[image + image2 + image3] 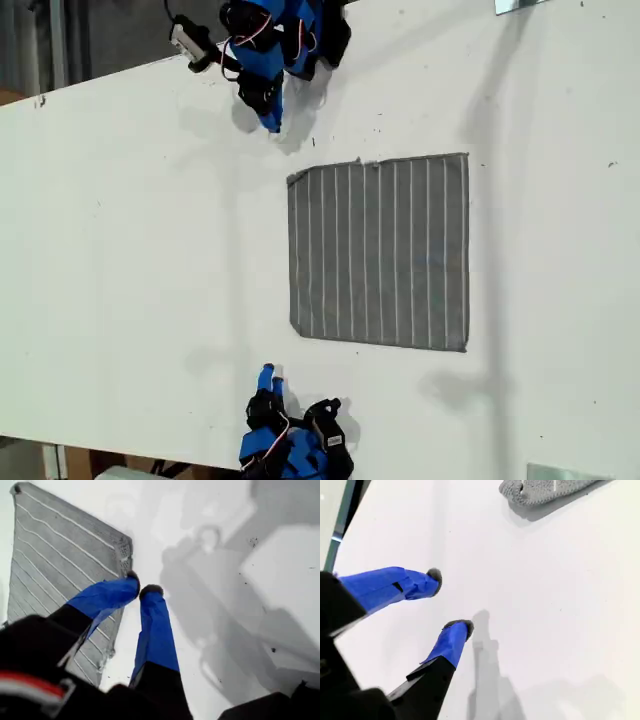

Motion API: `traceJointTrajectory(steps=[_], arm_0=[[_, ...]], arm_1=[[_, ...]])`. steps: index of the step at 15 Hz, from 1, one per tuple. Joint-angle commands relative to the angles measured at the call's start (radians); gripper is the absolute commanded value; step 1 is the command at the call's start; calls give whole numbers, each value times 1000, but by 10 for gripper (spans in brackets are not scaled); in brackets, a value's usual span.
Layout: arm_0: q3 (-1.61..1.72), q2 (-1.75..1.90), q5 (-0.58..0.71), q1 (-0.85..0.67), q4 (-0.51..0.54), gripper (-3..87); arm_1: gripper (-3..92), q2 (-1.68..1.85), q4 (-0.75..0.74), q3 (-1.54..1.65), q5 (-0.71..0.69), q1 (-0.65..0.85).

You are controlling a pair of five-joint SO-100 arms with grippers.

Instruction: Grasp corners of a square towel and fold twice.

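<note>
The towel (380, 250) lies flat, unfolded on the tabletop (130, 250), my first hand (141, 586) just beside its upper-left corner (296, 180) in the exterior view, tips almost pressed together on nothing, my second hand (447, 600) spread, empty, near the lower-left corner (298, 328).

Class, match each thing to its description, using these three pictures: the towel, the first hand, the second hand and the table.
Things:
1. towel
2. my first hand
3. my second hand
4. table

Descriptions:
A. fingers spread wide, holding nothing
B. plain white
C. grey with thin white stripes, lying flat
D. fingertips almost touching, beside a towel corner

Pairs: 1-C, 2-D, 3-A, 4-B
</note>
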Motion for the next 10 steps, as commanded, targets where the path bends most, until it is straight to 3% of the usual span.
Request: traceJointTrajectory(steps=[1,2,4,6,8,10], arm_0=[[-2,3,29,21,-63,199],[0,3,58,17,-69,211],[0,3,60,17,-66,213],[0,3,46,21,-55,207],[0,3,44,15,-57,206],[2,3,40,15,-57,200]], arm_1=[[187,-55,-258,-143,-190,-120],[191,-379,-342,-325,-241,-179],[233,-1023,-272,-666,-225,-385],[276,-1118,-331,-580,-60,-670],[291,-1284,-508,-563,150,-992],[290,-1517,-511,-735,256,-1146]])
